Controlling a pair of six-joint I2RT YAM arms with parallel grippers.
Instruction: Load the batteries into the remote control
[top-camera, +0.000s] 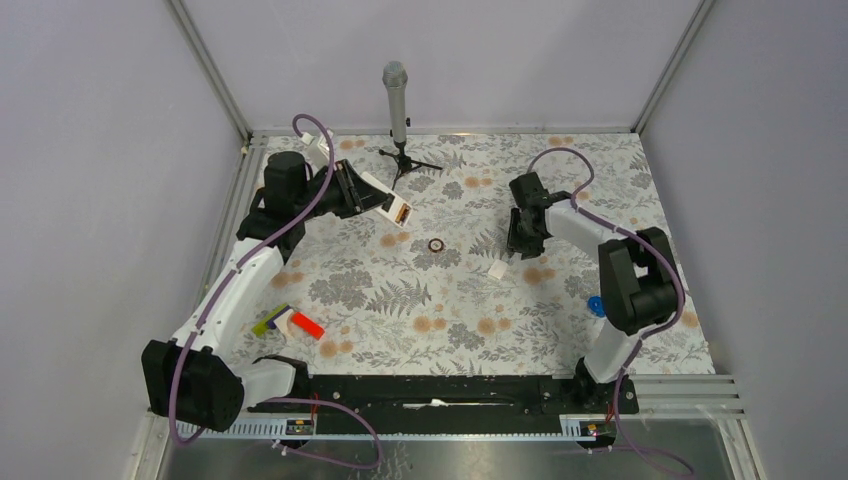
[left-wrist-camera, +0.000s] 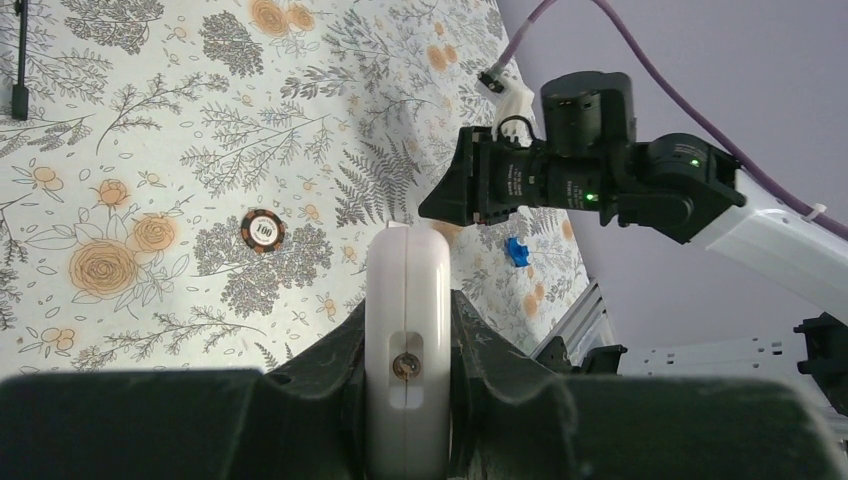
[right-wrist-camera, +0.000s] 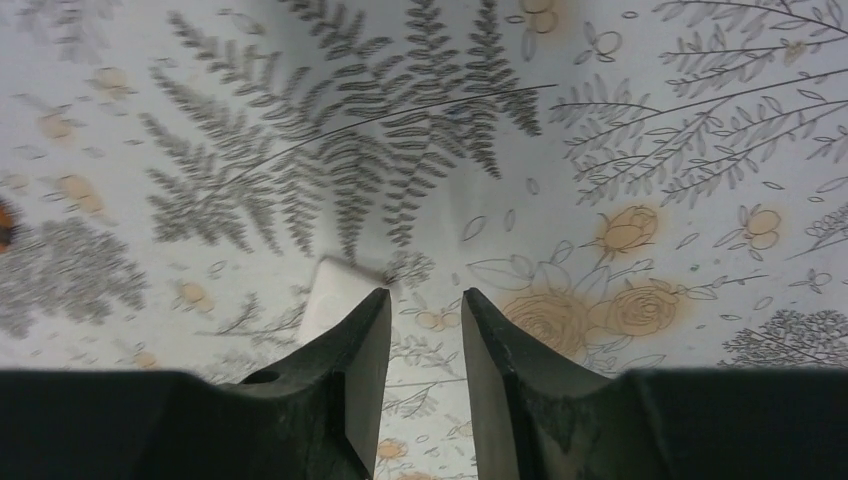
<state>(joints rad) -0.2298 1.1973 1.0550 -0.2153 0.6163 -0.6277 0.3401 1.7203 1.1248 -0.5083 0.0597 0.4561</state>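
My left gripper (top-camera: 362, 195) is shut on the remote control (top-camera: 390, 207) and holds it above the cloth at the back left. The remote's white edge (left-wrist-camera: 405, 270) stands between the fingers of my left gripper (left-wrist-camera: 407, 308). A slot (left-wrist-camera: 405, 368) in that edge holds a small copper-brown round part. An orange-brown patch shows at the remote's outer end (top-camera: 403, 212). I see no loose batteries. My right gripper (top-camera: 520, 245) hangs open and empty just over the cloth, with nothing between its jaws (right-wrist-camera: 425, 295).
A small white piece (top-camera: 497, 270) lies on the cloth by my right gripper, left of its left finger (right-wrist-camera: 335, 290). A dark ring chip (top-camera: 436, 245) lies mid-table. A red-and-white block (top-camera: 295, 323), a blue piece (top-camera: 596, 305) and a microphone stand (top-camera: 397, 100) are also there.
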